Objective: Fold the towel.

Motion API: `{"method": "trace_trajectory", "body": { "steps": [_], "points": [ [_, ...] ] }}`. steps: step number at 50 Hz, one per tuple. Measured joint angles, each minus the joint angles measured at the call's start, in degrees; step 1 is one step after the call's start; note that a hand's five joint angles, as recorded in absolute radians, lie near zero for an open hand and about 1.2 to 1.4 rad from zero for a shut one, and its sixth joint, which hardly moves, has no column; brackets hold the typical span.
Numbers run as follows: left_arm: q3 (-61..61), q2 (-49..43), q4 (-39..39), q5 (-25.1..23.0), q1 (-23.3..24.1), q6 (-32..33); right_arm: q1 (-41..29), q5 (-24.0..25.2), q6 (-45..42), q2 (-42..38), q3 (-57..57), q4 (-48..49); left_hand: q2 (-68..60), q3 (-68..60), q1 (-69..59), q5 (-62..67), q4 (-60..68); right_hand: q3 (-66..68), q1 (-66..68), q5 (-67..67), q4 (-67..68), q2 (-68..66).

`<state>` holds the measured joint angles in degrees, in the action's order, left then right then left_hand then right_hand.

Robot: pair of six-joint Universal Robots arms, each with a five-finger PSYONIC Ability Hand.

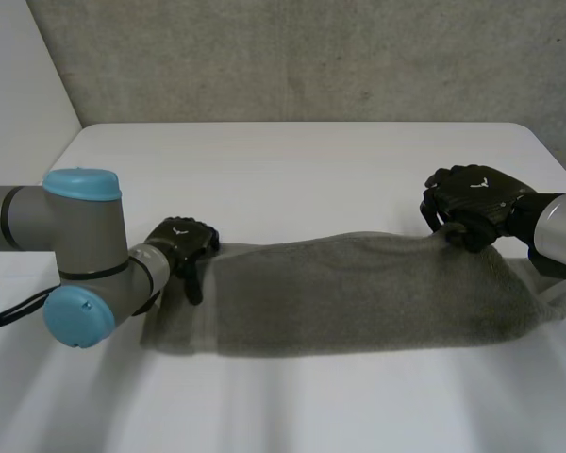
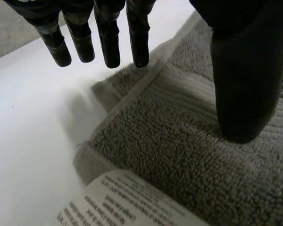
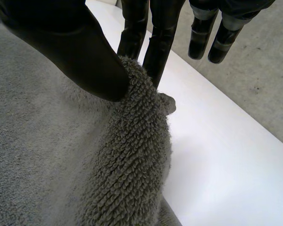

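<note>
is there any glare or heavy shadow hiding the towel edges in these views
Head view: even light, no glare on the table; the towel throws only a faint shadow along its near edge. Left wrist view: the towel's corner and label are plainly lit by the left hand. Right wrist view: the right hand is dark, but the fold it pinches is well lit.

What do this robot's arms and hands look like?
The left arm is a grey tube with bulky round joints capped in light blue; the right arm shows a silvery grey wrist. The left hand and right hand are black, blocky, with a pale Y-shaped mark on the back. Their fingers are slim, glossy segments with grey bands.
</note>
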<state>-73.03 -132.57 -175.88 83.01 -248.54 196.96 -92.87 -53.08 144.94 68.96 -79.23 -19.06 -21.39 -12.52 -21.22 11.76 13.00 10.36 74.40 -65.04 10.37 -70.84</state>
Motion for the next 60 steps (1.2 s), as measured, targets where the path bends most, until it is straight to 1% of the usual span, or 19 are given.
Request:
{"method": "trace_trajectory", "body": {
  "steps": [2,11,18,21,26,28,29,31,37,49,53,56,58,60],
  "points": [
    [-0.20,0.01,0.08,0.49,-0.05,0.03,0.14,0.00,0.06,0.13,-0.07,0.24,-0.33,0.00,-0.25,0.33,0.00,0.00,-0.05,0.00,0.00,0.00],
    [-0.82,1.07,0.34,5.49,-0.92,0.14,0.14,-0.01,0.18,0.08,-1.13,1.50,-2.75,0.00,-2.64,2.40,0.00,0.00,0.00,0.00,0.00,0.00],
    [-2.02,1.88,1.26,6.74,-0.97,0.16,0.06,-0.01,0.10,-0.07,-1.87,2.36,-12.60,0.00,-12.77,11.49,0.00,0.00,0.00,0.00,0.00,0.00],
    [-2.79,2.11,1.51,6.79,-0.59,0.17,0.05,-0.05,0.04,-0.12,-2.10,2.64,-22.51,0.00,-21.24,20.45,0.00,0.00,0.01,0.00,0.00,0.00],
    [-3.40,2.57,1.58,6.82,-0.14,0.17,0.10,-0.17,0.00,-0.12,-2.17,2.74,-34.90,0.00,-27.64,32.37,0.00,0.00,0.02,0.00,0.00,0.00],
    [-3.61,3.17,1.58,6.83,-0.05,0.15,0.22,-0.29,0.00,-0.13,-2.17,2.73,-42.40,0.00,-34.78,41.08,0.00,0.00,0.02,0.00,0.00,0.00],
    [-3.72,3.64,1.60,6.82,-0.03,0.12,0.32,-0.35,-0.01,-0.13,-2.18,2.71,-47.71,0.00,-41.80,46.81,0.00,0.00,0.02,0.00,0.00,0.00],
    [-3.89,4.48,1.54,6.81,-0.06,0.04,0.59,-0.51,-0.01,-0.08,-2.18,2.65,-52.23,0.00,-50.23,52.08,0.00,0.00,0.07,0.00,0.00,0.00],
    [-4.99,7.93,1.45,6.70,-0.32,-0.37,2.06,-1.21,-0.15,0.93,-2.31,2.04,-53.30,0.00,-50.89,53.45,0.00,0.00,0.14,0.00,0.00,0.00],
    [-10.01,18.89,1.31,5.93,-0.58,-0.61,4.57,-1.39,-1.90,6.98,-4.64,-1.12,-54.00,0.00,-50.89,53.51,0.00,0.00,0.15,0.00,0.00,0.00],
    [-10.68,21.50,0.72,5.78,-0.36,-0.40,4.50,-1.53,-5.03,7.25,-4.85,-3.26,-54.01,0.00,-50.90,53.51,0.00,0.00,0.19,0.00,0.00,0.00],
    [-9.98,22.24,0.15,5.77,-0.36,-0.01,4.40,-2.51,-8.32,6.42,-4.26,-4.73,-54.02,0.00,-50.90,53.51,0.00,0.00,0.19,-0.01,0.00,0.00],
    [-8.79,22.18,-0.26,5.77,-0.36,0.51,4.27,-3.89,-10.72,5.34,-3.02,-5.44,-54.21,0.00,-50.90,53.51,0.00,0.00,0.19,-0.01,0.00,0.00],
    [-6.17,21.34,-0.80,5.80,-0.43,1.68,3.76,-6.71,-13.70,3.18,0.14,-5.94,-54.87,0.00,-50.90,53.51,0.00,0.01,0.20,-0.01,0.00,0.00]
  ]
}}
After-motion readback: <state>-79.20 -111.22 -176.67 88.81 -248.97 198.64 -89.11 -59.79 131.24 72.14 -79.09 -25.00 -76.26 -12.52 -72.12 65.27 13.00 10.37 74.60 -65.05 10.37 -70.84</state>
